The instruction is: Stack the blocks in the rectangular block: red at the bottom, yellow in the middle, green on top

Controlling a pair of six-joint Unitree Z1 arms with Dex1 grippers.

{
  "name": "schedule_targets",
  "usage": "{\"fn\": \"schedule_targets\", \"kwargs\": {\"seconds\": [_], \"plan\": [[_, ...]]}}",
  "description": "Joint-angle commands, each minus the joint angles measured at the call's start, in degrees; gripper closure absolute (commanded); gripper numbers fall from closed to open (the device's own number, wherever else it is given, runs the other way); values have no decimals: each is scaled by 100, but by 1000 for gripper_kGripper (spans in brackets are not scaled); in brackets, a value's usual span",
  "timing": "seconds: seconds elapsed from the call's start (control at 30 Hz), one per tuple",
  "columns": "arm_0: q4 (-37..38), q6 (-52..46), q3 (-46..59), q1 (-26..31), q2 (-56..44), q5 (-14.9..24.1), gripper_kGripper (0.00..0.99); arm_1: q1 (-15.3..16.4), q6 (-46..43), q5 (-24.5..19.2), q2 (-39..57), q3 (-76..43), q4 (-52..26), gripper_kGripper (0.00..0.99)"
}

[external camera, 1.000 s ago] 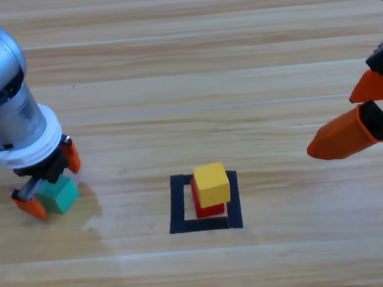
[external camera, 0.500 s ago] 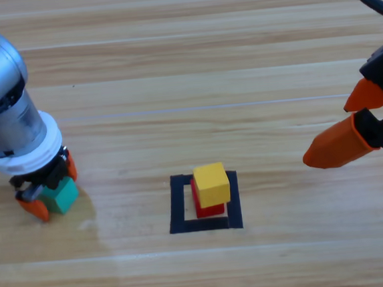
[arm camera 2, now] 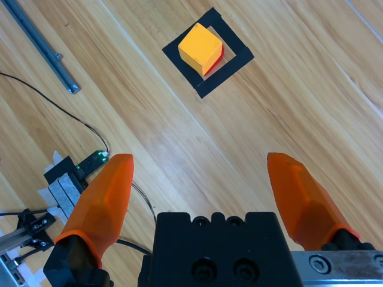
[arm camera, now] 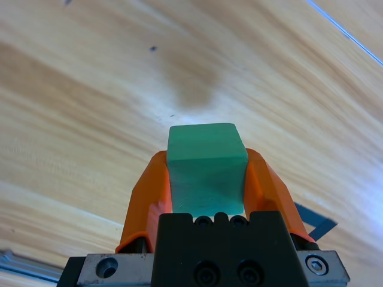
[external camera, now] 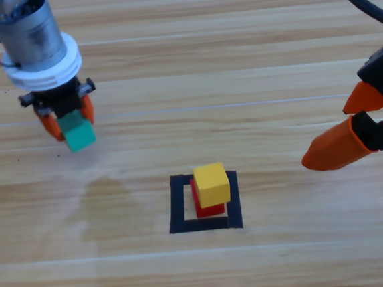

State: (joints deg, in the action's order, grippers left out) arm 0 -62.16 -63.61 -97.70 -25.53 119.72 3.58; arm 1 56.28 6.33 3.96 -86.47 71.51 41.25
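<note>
while the left claw (external camera: 67, 121) pinches the green cube (external camera: 79, 134) up off the bench (external camera: 253, 84), well away from the black tape square (external camera: 179, 205), the yellow cube (external camera: 212, 184) sits a bit crooked on the red cube (external camera: 207, 208) inside it; a hard or off-middle drop could knock them over; the right claw (external camera: 361, 125) waits spread wide at the side.

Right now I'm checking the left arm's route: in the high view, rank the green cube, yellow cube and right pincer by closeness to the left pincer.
1. Green cube: held in the left pincer.
2. Yellow cube: mid-table, atop the red cube.
3. Right pincer: open at the right edge.
</note>
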Motion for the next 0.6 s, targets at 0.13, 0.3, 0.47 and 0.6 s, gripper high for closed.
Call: {"fn": "schedule_targets", "kwargs": {"seconds": [0.13, 0.3, 0.47, 0.6], "plan": [[-350, 2081, -873, -637, 676, -438, 990, -162, 52, 34, -98, -154, -38, 8], [-710, 2907, -1576, -927, 1071, -508, 990, -162, 52, 25, -98, -154, -38, 8], [-1088, 3013, -2069, -1076, 1212, -367, 990, -170, 52, 25, -89, -163, -38, 8], [-1308, 2793, -2280, -1103, 1124, -323, 990, -170, 52, 25, -81, -163, -38, 8]]}}
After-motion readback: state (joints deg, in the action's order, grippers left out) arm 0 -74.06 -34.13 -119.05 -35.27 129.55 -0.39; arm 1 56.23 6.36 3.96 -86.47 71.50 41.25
